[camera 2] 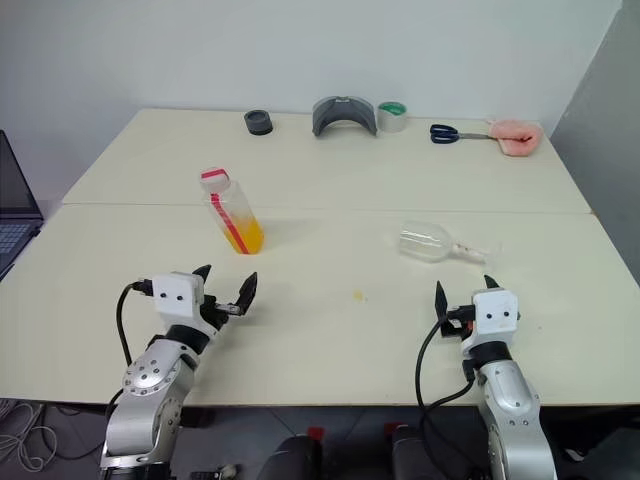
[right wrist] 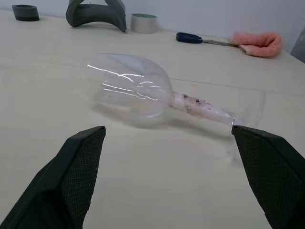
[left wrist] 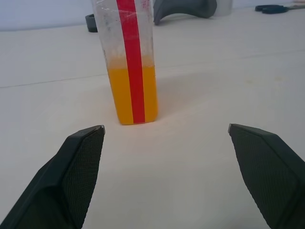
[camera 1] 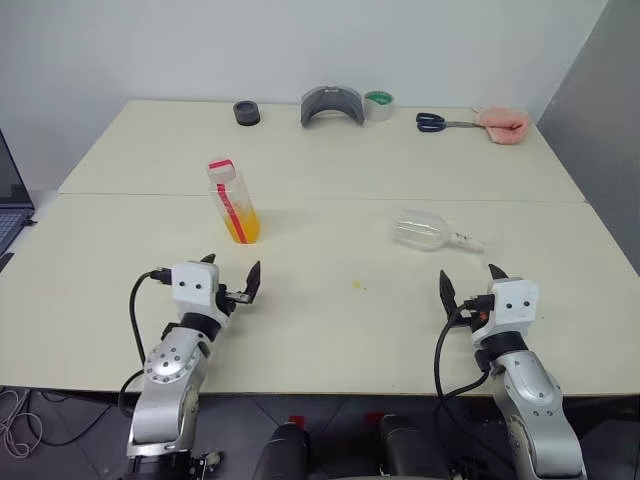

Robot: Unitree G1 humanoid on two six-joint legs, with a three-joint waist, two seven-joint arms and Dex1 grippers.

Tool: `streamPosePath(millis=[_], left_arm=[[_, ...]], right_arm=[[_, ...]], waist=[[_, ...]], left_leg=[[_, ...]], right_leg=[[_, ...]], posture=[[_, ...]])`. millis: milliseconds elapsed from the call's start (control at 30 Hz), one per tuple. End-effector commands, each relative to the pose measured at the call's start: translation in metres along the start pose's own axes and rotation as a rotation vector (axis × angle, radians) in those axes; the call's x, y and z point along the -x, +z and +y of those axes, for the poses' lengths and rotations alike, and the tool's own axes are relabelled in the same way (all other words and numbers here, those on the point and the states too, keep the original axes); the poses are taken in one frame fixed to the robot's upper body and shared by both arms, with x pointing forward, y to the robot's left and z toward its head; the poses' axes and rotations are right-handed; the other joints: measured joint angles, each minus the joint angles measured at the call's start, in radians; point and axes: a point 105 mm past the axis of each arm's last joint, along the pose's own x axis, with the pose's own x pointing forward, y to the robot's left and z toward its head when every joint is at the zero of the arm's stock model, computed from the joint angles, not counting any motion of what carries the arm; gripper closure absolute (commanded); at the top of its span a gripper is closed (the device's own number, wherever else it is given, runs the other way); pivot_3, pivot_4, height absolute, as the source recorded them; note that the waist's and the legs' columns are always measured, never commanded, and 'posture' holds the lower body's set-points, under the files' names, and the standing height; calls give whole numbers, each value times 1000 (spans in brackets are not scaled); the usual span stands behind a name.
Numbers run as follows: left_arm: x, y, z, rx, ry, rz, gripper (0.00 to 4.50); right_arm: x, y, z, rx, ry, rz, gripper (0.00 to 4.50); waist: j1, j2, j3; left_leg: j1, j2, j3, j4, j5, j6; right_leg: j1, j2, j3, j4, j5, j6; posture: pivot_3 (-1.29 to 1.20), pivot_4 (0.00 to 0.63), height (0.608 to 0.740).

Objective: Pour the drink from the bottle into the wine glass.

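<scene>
Left claw [camera 1: 233, 277], jaws spread wide and empty, hovers low over the table [camera 1: 330, 340] with the bottle [camera 1: 233, 203] upright just ahead of it, capped and about a third full of orange drink [left wrist: 132, 98]. Right claw [camera 1: 470, 287], likewise released, faces the glass [camera 1: 432, 231], which lies on its side just ahead, bowl toward the bottle and foot pointing away. Risks: a round bowl on a smooth top may roll off under a one-sided push; the thin stem may slip between the jaws; pouring before the glass stands upright, or with the cap [camera 1: 219, 166] on, spills or yields nothing.
</scene>
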Motion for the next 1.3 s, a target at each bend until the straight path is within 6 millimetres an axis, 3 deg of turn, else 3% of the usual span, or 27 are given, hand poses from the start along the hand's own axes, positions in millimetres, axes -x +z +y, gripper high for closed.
streamPosePath(millis=[33,467,1000,1100,1300], left_arm=[[-2,17,-6,3,-28,-71,20],[-6,20,-13,-82,-65,-66,20],[-7,28,-15,-3,-107,-102,20],[-8,30,-13,2,-78,-111,20],[-13,39,4,3,10,-126,20]], right_arm=[[-2,13,-4,30,-7,-60,0],[0,13,-2,29,-5,-63,0],[-1,17,0,35,16,-81,0],[-1,24,13,30,133,-102,0],[3,63,60,-15,610,-149,0]], waist=[[0,0,0],[0,0,0],[0,0,0],[0,0,0],[-3,0,0]], left_leg=[[0,0,0,0,0,0],[0,0,0,0,0,0],[0,0,0,0,0,0],[0,0,0,0,0,0],[0,0,0,0,0,0]], right_leg=[[0,0,0,0,0,0],[0,0,0,0,0,0],[0,0,0,0,0,0],[0,0,0,0,0,0],[0,1,0,0,0,0]], posture=[[0,150,740],[0,150,740],[0,150,740],[0,150,740],[0,150,740]])
